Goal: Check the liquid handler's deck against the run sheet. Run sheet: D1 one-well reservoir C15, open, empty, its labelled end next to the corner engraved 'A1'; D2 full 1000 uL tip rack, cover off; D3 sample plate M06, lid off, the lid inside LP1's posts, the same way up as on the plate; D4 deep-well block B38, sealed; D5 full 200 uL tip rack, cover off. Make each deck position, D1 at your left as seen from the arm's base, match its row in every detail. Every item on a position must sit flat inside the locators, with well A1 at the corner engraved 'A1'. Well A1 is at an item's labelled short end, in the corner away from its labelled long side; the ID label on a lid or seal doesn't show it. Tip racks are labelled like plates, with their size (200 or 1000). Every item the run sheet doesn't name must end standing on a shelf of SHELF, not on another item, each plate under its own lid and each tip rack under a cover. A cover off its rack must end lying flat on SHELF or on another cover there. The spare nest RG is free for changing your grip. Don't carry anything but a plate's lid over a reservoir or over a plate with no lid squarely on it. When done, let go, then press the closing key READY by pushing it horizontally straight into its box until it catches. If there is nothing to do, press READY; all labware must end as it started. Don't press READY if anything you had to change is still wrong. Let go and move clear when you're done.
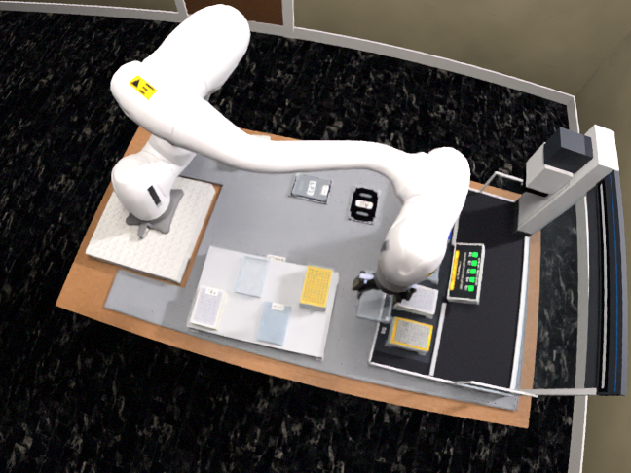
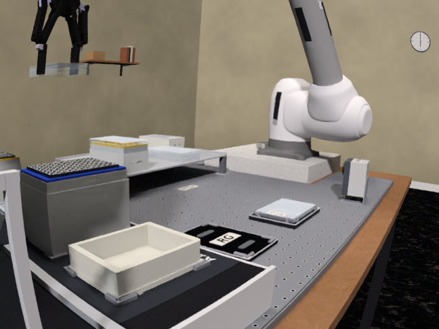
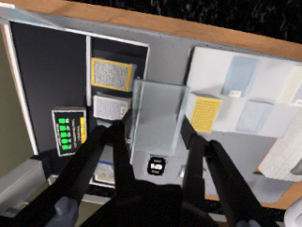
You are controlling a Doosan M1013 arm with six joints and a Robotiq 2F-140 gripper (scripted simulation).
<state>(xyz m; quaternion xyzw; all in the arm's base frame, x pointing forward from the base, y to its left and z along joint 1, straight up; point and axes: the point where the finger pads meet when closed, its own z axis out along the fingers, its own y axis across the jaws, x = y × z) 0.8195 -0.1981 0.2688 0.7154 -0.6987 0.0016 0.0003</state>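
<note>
My gripper (image 2: 58,67) is shut on a clear rectangular cover (image 2: 58,70) and holds it level, high above the table. From above, the cover (image 1: 374,305) hangs between the shelf and the deck's near end, beside the yellow-rimmed tip rack (image 1: 411,333). In the wrist view the cover (image 3: 157,117) sits between my two fingers, with the yellow-rimmed rack (image 3: 112,74) and a grey-topped block (image 3: 110,107) to its left. The white reservoir (image 2: 136,256) stands open and empty at the deck's end, next to a blue-rimmed tip rack (image 2: 72,205).
The raised shelf (image 1: 265,300) carries a yellow rack (image 1: 315,287), a white plate (image 1: 207,307) and two flat clear covers (image 1: 251,274). The RG nest (image 2: 231,242) is empty. A lid (image 2: 286,210) lies in the lid park. A white key box (image 2: 354,179) stands near the table edge.
</note>
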